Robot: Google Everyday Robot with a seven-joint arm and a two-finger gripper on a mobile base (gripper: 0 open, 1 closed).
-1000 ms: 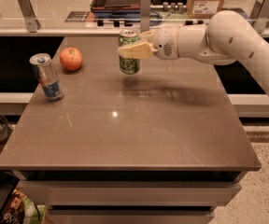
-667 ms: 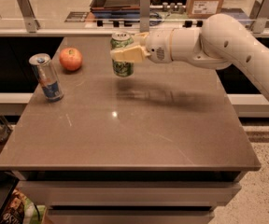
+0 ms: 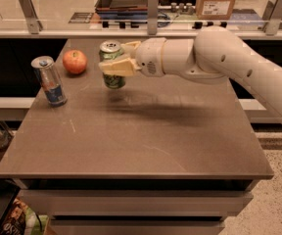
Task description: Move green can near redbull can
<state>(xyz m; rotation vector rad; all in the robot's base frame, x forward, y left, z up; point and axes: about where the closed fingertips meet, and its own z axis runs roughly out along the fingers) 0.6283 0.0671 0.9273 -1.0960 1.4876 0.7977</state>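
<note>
The green can has a green body, a pale label and a silver top. It is held upright just above the brown table, towards the back and left of the middle. My gripper reaches in from the right and is shut on the green can, one pale finger across its front. The redbull can, slim with a silver top part and blue lower part, stands upright near the table's left edge, well left of the green can.
A red apple lies at the back left of the table, between the two cans and a little behind them. A counter with a glass rail runs behind the table. The table top ends at the right.
My gripper has carried the green can to the left, closer to the apple and the redbull can. The redbull can and apple have not moved.
</note>
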